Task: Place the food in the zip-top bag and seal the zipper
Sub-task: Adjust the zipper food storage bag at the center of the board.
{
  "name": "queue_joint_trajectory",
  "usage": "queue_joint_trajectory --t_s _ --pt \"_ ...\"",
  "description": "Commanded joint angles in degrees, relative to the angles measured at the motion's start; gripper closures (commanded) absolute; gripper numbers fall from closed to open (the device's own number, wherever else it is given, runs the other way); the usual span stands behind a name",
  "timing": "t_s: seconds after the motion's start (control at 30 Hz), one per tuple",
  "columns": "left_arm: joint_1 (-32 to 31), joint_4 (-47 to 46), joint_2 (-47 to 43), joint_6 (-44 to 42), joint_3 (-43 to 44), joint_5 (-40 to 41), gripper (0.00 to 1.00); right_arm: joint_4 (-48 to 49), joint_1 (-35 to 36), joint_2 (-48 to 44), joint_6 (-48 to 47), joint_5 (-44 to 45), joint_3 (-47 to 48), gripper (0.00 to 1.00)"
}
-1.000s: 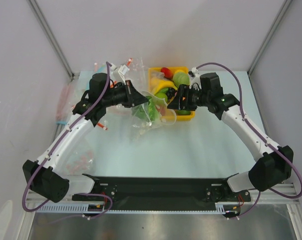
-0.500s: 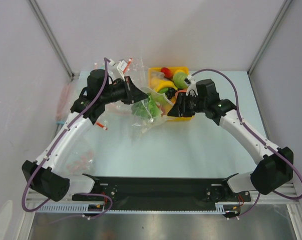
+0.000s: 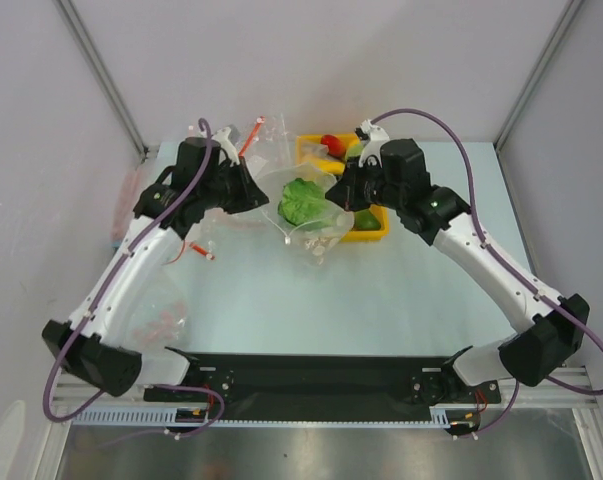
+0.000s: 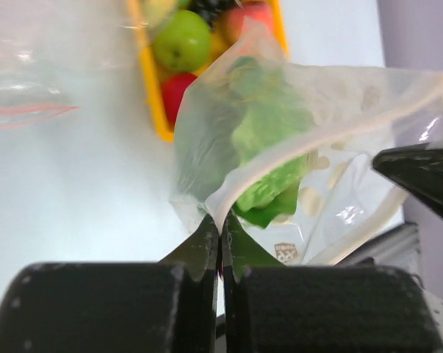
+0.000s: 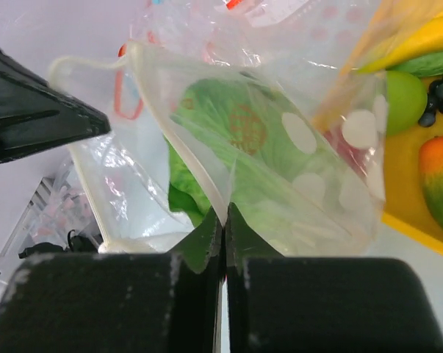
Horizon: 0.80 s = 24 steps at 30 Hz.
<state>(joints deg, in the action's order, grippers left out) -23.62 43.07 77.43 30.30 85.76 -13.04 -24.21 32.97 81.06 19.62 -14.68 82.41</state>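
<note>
The polka-dot zip-top bag (image 3: pixel 309 222) hangs between my two grippers above the table, its mouth spread open. The green cabbage (image 3: pixel 302 200) lies inside it. My left gripper (image 3: pixel 265 196) is shut on the left side of the mouth's pale zipper strip (image 4: pixel 280 165). My right gripper (image 3: pixel 338 192) is shut on the opposite side of the strip (image 5: pixel 186 143). In the left wrist view a green apple (image 4: pixel 181 40) and a red fruit (image 4: pixel 177 90) sit in the yellow tray (image 4: pixel 152 103) beyond the bag. The cabbage (image 5: pixel 232 129) shows through the dotted plastic in the right wrist view.
The yellow tray (image 3: pixel 373 233) with more toy fruit stands just behind and right of the bag. Plain clear bags with red strips (image 3: pixel 249 135) lie at the back left. Another clear bag (image 3: pixel 161 318) lies by the left arm. Grey walls bound both sides.
My right gripper rose a little at the bag's mouth and shut on its edge. The bag rose and its mouth spread, showing the cabbage from above.
</note>
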Motion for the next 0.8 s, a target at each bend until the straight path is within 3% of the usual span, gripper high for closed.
queue_joint_trajectory --t_s 0.0,0.07,0.13,0.23,0.3,0.37,0.43,0.5,0.6,0.73,0.77 --pt "-0.2 0.7 -10.7 -1.4 -4.4 12.8 0.97 2.7 1.3 -1.3 -0.6 6.9 0.2 1.00" --pt "0.0 -2.7 -13.6 0.4 -9.7 12.9 0.94 0.0 1.2 2.2 -0.5 6.8 0.4 1.00" --pt "0.9 -1.4 -11.9 2.2 -12.2 7.9 1.00 -5.5 1.4 6.1 -1.9 2.7 3.2 1.00" --pt "-1.0 9.0 -6.3 1.6 -1.1 8.9 1.00 -10.2 2.5 11.0 -2.9 -0.6 11.8 1.00" --pt "-4.1 7.8 -10.2 -0.8 5.0 16.1 0.99 -6.3 4.0 7.8 -4.1 0.3 9.8 1.00" --pt "-4.9 2.3 -14.2 -3.3 2.9 21.5 0.99 2.6 5.2 4.7 -4.2 1.4 5.5 1.00" --pt "-2.6 1.8 -17.1 -3.6 -3.5 22.7 0.93 6.6 5.2 3.4 -2.9 2.5 0.8 1.00" --pt "1.2 4.1 -17.0 -2.1 -9.4 17.6 1.00 3.3 5.2 8.1 -3.5 -0.2 2.4 1.00" --pt "7.6 5.2 -15.0 2.2 -15.2 4.5 1.00 -7.6 5.4 13.9 -4.9 -3.7 9.7 1.00" --pt "7.8 -0.8 -18.3 4.8 -19.0 3.7 1.00 -9.9 5.5 17.8 -4.1 -6.2 12.8 1.00" --pt "7.8 -1.4 -18.5 4.9 -19.3 3.7 1.00 -9.5 5.5 17.8 -4.1 -6.3 12.9 0.94"
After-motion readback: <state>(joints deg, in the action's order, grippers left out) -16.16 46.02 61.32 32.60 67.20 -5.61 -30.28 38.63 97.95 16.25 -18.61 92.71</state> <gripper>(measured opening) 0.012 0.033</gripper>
